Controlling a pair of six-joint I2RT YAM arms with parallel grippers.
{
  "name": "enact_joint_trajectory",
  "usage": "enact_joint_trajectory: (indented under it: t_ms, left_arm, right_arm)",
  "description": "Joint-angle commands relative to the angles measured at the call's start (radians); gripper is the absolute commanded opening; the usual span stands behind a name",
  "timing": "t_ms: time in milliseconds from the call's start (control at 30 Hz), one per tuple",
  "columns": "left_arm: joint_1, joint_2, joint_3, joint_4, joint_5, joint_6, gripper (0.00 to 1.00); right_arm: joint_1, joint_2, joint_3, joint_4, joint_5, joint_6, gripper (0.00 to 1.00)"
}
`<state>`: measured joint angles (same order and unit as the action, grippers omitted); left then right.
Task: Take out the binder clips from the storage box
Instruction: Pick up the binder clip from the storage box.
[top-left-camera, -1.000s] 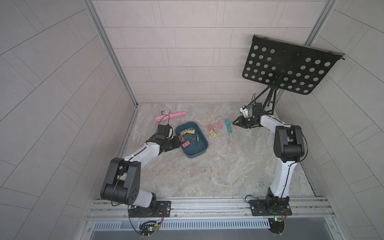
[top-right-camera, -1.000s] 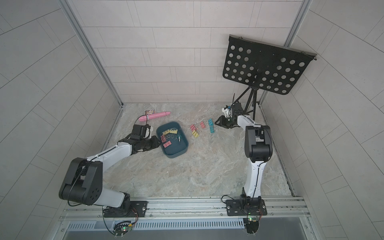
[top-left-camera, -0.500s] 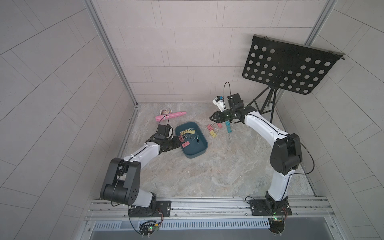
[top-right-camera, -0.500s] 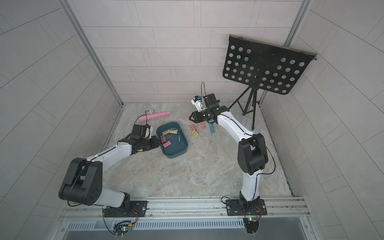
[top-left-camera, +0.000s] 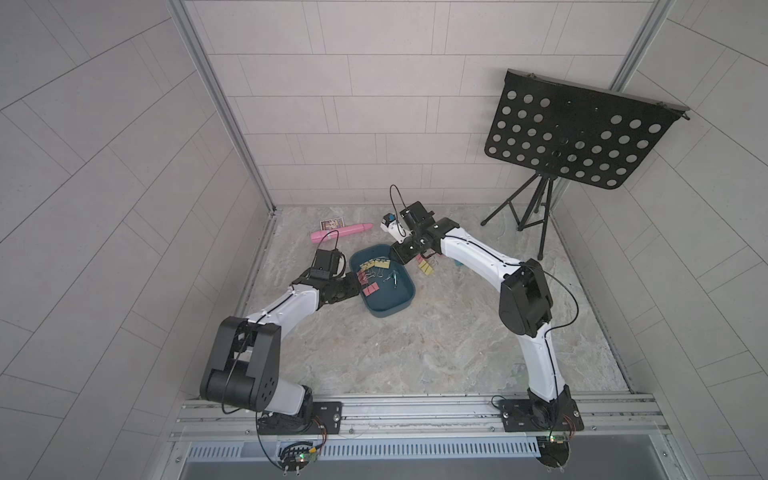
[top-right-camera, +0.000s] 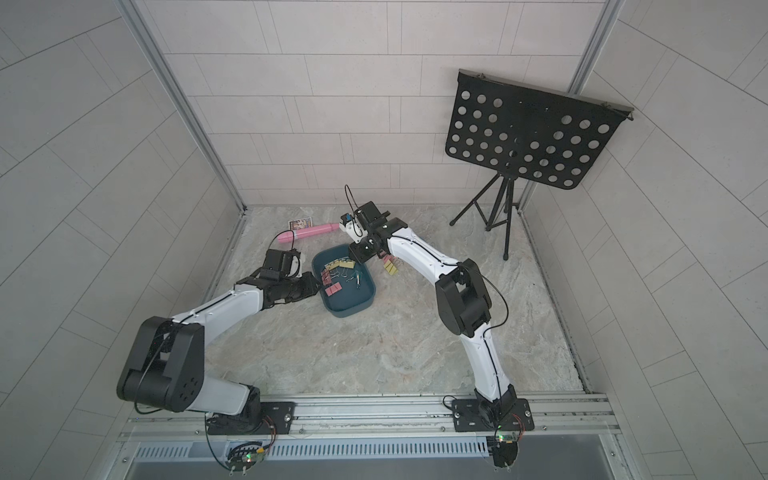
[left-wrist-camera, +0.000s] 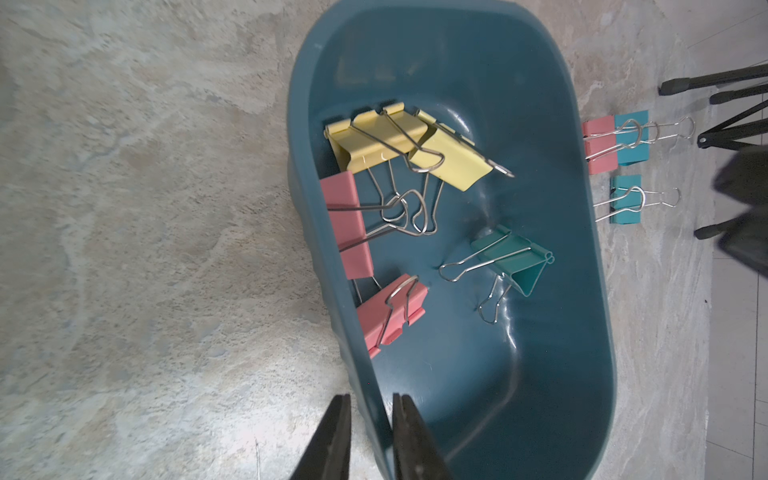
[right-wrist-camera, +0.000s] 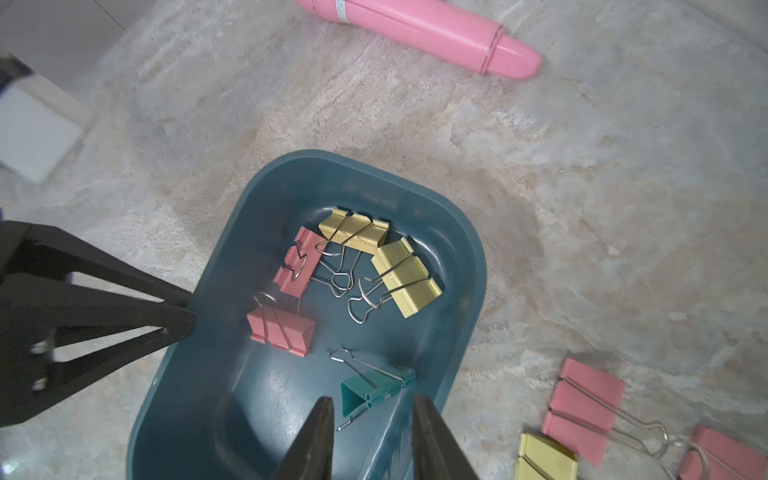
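Since 1 second ago the right arm has swung from beside the music stand (top-left-camera: 582, 137) across to the storage box (top-left-camera: 390, 309), while the left arm has stayed put. The right gripper (right-wrist-camera: 372, 401) now hangs over the box's far right corner, its jaws parted and empty, with a teal clip (right-wrist-camera: 374, 386) just ahead. The left gripper (left-wrist-camera: 370, 398) is clamped tight on the box's wall. 5 binder clips (left-wrist-camera: 386, 139) lie in the box's far half, and its near half is bare. Loose clips (top-left-camera: 426, 266) lie on the bench (top-left-camera: 415, 353) just beside the box, with open bench in front. The label on the pink tube (right-wrist-camera: 419, 29) is too blurred to read.
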<state>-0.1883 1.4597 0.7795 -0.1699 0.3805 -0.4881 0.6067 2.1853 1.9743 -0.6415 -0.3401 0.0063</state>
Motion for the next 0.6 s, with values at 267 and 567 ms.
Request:
enact_joint_trajectory:
  t_ms: [267,567]
  left_arm:
    - [-0.002,-0.017,-0.002,-0.033,-0.014,0.020,0.26]
    - [-0.002,-0.022,-0.003,-0.035,-0.013,0.020,0.26]
  right_arm:
    - [0.067,0.128,0.148,-0.078,0.163,-0.112,0.35]
    - [0.085,0.205,0.241,-0.116,0.176,-0.135,0.35]
